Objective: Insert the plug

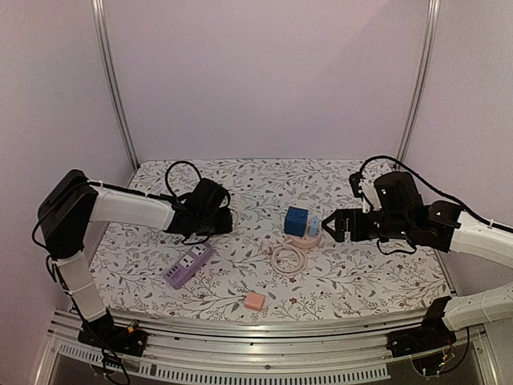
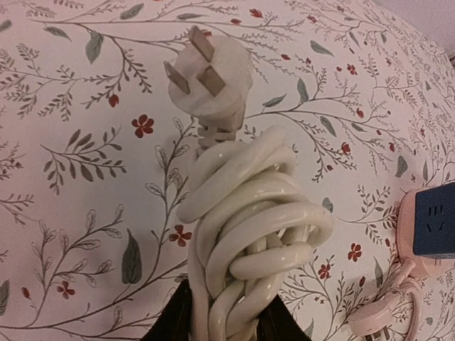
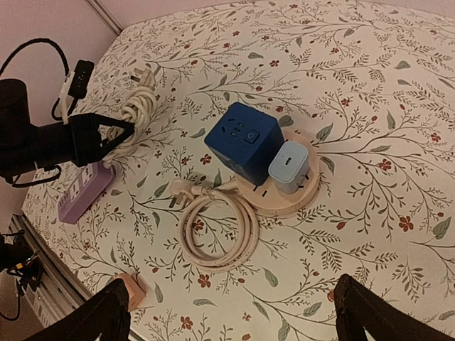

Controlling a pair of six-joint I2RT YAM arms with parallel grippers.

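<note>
My left gripper (image 2: 226, 323) is shut on a bundled white cord (image 2: 256, 234), and its white three-prong plug (image 2: 210, 74) points away from me, above the cloth. In the top view the left gripper (image 1: 210, 215) hovers just behind the purple power strip (image 1: 187, 265). The strip also shows in the right wrist view (image 3: 84, 192), as does the held cord (image 3: 135, 106). My right gripper (image 3: 234, 320) is open and empty, hovering near a round pink socket base (image 3: 284, 195). In the top view the right gripper (image 1: 330, 226) is right of that base (image 1: 303, 233).
A blue cube adapter (image 3: 243, 142) and a light blue charger (image 3: 288, 169) stand on the pink base. Its coiled pink cord (image 3: 217, 227) and plug (image 3: 178, 192) lie beside it. A small pink cube (image 1: 254, 301) sits near the table's front edge.
</note>
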